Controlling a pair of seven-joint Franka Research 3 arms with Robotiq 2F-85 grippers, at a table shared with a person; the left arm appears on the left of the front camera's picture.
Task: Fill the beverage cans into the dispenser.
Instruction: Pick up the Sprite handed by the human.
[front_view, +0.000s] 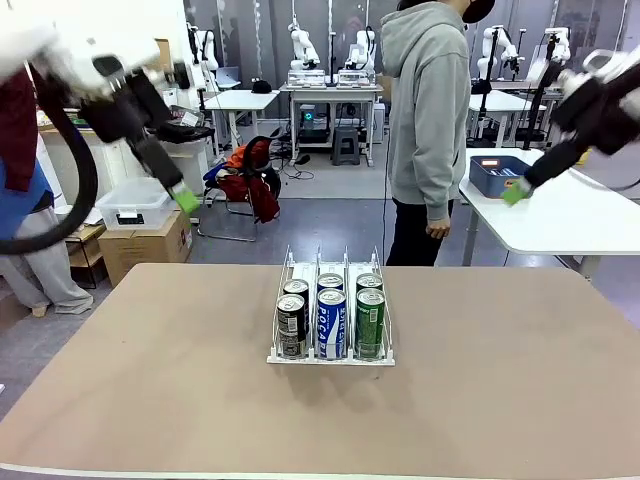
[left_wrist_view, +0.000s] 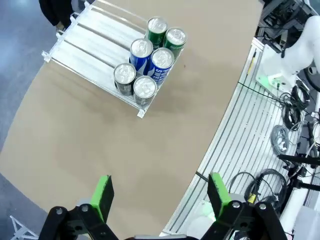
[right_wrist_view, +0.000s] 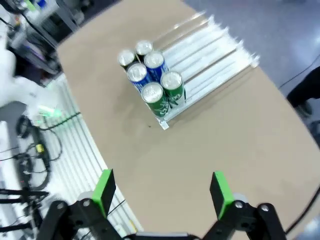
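Broad tan table (front_view: 150, 400), matte, rounded at the far corners, edged with a paler strip along the near side. Carrying at its middle, somewhat nearer the far edge, the clear dispenser (front_view: 347, 268): flat on its white base, square to the table, three lanes running near to far, low lip toward the near side. Faint shadow on the tan just near of it.

We see six slim drink cans (front_view: 331, 320), two per lane, at the front of the clear-plastic three-lane dispenser (left_wrist_view: 92, 36), on the middle of the brown table (front_view: 140, 385).
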